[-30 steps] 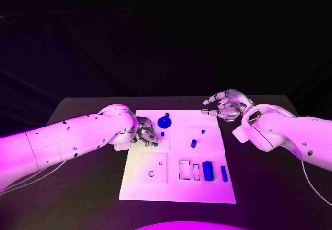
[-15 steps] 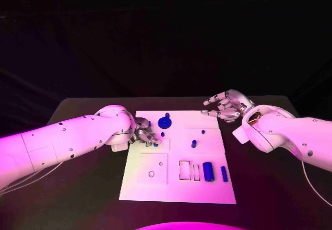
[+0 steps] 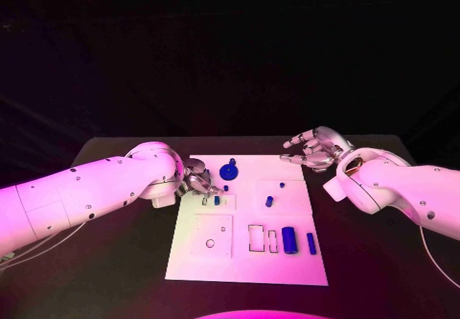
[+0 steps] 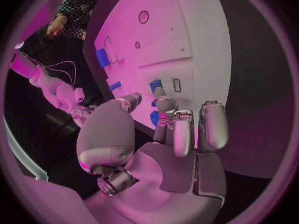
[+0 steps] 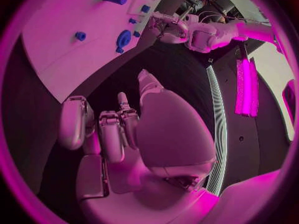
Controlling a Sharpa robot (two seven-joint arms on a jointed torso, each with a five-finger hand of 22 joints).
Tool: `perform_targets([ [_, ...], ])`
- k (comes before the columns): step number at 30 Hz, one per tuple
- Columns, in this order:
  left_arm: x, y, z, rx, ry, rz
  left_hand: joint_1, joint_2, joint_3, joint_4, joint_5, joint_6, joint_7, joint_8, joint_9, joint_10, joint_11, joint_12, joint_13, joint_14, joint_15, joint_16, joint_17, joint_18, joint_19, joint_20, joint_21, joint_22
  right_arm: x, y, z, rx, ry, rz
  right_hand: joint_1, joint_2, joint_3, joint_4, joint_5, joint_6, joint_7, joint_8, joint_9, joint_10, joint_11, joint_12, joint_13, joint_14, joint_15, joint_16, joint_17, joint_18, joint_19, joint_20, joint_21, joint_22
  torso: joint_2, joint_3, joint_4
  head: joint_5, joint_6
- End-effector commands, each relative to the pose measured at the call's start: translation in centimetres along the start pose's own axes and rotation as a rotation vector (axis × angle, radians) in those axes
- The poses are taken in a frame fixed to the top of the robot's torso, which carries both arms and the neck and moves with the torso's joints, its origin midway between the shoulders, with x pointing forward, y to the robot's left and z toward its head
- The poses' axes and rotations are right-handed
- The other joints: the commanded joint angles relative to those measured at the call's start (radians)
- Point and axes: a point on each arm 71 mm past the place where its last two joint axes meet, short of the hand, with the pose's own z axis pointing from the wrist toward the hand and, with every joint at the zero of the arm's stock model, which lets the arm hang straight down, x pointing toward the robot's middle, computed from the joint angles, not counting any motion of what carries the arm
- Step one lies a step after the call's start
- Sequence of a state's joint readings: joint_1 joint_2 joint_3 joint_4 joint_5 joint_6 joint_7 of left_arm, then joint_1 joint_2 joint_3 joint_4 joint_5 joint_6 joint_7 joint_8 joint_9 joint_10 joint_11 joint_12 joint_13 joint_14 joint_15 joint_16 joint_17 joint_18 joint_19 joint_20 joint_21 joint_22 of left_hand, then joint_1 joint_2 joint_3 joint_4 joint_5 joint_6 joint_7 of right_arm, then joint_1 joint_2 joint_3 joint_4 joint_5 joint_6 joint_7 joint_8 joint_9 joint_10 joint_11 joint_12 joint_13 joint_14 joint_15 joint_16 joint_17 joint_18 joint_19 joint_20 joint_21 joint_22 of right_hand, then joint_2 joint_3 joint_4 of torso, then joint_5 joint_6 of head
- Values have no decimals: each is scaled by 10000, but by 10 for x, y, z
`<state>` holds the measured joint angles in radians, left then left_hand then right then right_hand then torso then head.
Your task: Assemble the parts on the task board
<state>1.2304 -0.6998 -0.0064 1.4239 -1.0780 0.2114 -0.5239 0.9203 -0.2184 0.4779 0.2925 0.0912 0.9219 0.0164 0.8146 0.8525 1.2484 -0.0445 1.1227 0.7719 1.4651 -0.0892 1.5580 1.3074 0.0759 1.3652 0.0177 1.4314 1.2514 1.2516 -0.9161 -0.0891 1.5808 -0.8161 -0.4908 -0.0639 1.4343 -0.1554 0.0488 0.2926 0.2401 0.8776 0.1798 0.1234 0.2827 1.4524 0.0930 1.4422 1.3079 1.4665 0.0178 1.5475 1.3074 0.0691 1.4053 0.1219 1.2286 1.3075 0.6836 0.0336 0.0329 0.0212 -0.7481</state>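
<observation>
Head view: flat white task board point(image 3: 288, 262), cylindrical parts point(image 3: 288, 239).

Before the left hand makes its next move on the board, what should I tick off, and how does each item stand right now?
1. Left hand at the board's left edge, fingers over a small blue part: ok.
2. Part actually held by the left hand: none yet; the fingertips are still apart.
3. Right hand off the board, holding nothing: ok.
4. Blue disc beside the left hand, not touched: ok.
5. Two blue cylinders lying at the board's near right, out of the way: ok.
6. Board flat on the table: ok.
</observation>
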Motion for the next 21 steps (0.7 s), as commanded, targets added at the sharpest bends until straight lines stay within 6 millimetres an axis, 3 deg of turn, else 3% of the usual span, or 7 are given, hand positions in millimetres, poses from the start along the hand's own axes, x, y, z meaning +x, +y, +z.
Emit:
perform_targets([
  [1, -5, -1, -4, 175, -141, -560, 80, 70, -178, -3, -17, -166, 74, -119, -15, -172, 41, -104, -134, 920, -32, -99, 2210, -65, -76, 49, -45, -55, 1, 0, 0, -93, 35, -27, -77, 41, -46, 3, -24, 60, -22, -20, -12, -63, -9, -30, 1178, 841, -11, -58, 1830, 92, -28, -26, -41, 283, 3, 1, -5, 4, 33],
  [3, -11, 1, -5, 156, -329, -737, 253, 181, -390, 1, 5, -554, 257, -528, -186, -521, 196, -346, -486, 880, 90, -165, 2095, -45, -160, 125, -110, -162, 0, 0, 0, -80, 31, -21, -96, 42, -54, 1, -27, 60, -22, -22, -14, -60, -9, -27, 1180, 843, -11, -56, 1837, 92, -26, -26, -42, 284, 8, 2, 8, -6, 42],
  [4, -15, 3, -6, 120, -437, -816, 366, 281, -518, 5, 20, -852, 429, -982, -435, -674, 341, -408, -597, 861, 213, -193, 2048, -30, -223, 205, -157, -238, 0, -1, 0, -74, 28, -19, -96, 42, -54, 1, -27, 60, -22, -22, -14, -60, -9, -27, 1180, 843, -11, -56, 1837, 92, -26, -26, -42, 284, 8, 2, 17, -14, 44],
  [9, -31, 15, -3, -192, -949, -1095, 851, 531, -844, -3, 66, -1161, 804, -2058, -1120, -1136, 679, -637, -1034, 788, 512, -291, 1876, 28, -415, 476, -298, -469, 0, -1, 0, -60, 25, -14, -96, 42, -54, 1, -27, 60, -22, -22, -14, -60, -9, -27, 1180, 843, -11, -56, 1837, 92, -26, -26, -42, 284, 14, 0, 15, -4, 70],
  [13, -42, 21, 0, -398, -1240, -1187, 1177, 636, -837, -8, 89, -1152, 886, -2323, -1313, -1296, 746, -719, -1207, 744, 585, -352, 1767, 59, -508, 555, -365, -587, 0, -1, 0, -59, 26, -13, -101, 47, -55, -2, -22, 60, -22, -22, -16, -66, -9, -33, 1173, 840, -11, -61, 1825, 94, -28, -26, -51, 279, 33, 2, 0, 13, 105],
  [21, -59, 22, 9, -683, -1380, -1169, 1325, 657, -825, -9, 99, -1161, 918, -2436, -1393, -1298, 775, -682, -1171, 743, 612, -350, 1769, 59, -505, 585, -365, -576, 1, 0, 0, -66, 33, -13, -101, 47, -55, -2, -22, 60, -22, -22, -16, -66, -9, -33, 1173, 840, -11, -61, 1825, 94, -28, -26, -51, 279, 45, 15, -19, 35, 131],
])
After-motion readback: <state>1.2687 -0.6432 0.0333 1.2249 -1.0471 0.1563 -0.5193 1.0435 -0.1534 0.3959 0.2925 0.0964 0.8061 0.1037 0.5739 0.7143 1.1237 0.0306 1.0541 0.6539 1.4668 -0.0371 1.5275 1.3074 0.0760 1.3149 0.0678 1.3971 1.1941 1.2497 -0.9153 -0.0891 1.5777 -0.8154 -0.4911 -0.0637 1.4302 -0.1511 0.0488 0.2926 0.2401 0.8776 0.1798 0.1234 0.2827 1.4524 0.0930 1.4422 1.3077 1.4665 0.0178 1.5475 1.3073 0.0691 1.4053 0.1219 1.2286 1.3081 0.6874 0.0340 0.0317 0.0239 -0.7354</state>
